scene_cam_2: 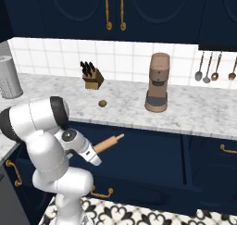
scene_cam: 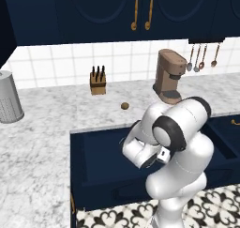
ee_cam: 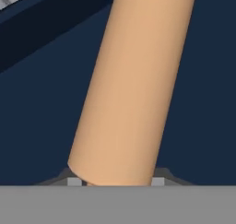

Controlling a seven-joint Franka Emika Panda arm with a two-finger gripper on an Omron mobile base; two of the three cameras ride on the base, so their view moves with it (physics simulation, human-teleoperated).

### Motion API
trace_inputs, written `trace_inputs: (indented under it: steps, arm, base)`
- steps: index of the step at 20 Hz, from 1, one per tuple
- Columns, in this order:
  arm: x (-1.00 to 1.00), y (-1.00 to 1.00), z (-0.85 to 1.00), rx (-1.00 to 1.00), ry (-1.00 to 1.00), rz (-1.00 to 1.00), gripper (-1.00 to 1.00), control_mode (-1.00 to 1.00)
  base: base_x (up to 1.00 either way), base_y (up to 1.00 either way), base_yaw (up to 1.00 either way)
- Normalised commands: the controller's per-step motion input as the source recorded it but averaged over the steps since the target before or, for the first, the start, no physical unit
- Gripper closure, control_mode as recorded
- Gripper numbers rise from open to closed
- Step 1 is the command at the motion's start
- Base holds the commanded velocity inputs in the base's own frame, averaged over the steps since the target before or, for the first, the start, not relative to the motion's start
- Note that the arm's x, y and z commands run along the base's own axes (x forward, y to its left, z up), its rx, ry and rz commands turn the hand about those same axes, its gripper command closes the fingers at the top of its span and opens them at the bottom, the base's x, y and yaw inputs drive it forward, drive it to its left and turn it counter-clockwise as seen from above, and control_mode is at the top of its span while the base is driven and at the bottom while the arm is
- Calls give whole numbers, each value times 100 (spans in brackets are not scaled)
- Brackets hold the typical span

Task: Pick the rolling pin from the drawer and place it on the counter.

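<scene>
Rolling pin [scene_cam_2: 108,143]: slim, smooth light-tan wood, narrower handle end.

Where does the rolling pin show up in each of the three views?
Left base view: I cannot make it out; the arm covers that spot.
Right base view: rolling pin left of centre, slanting up from the gripper.
Hand view: centre, running bottom to top.
Shared landmark: knife block, on the counter in both base views.

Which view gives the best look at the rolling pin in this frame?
The right base view: the rolling pin shows nearly whole, sticking out from the gripper above the open drawer, tip tilted upward. The hand view gives a very close look at part of its tan barrel. In the left base view the arm blocks it.
</scene>
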Motion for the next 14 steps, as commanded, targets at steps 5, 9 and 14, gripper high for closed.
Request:
trace_inputs:
  steps: [5, 9, 14]
  arm:
    - [57, 0, 100, 0, 24, -12, 100, -100]
    - [100, 0, 100, 0, 20, -1, 100, -100]
    - [52, -1, 100, 0, 6, 4, 100, -100]
  base:
    - [0, 0, 0]
    - [0, 0, 0]
    - [0, 0, 0]
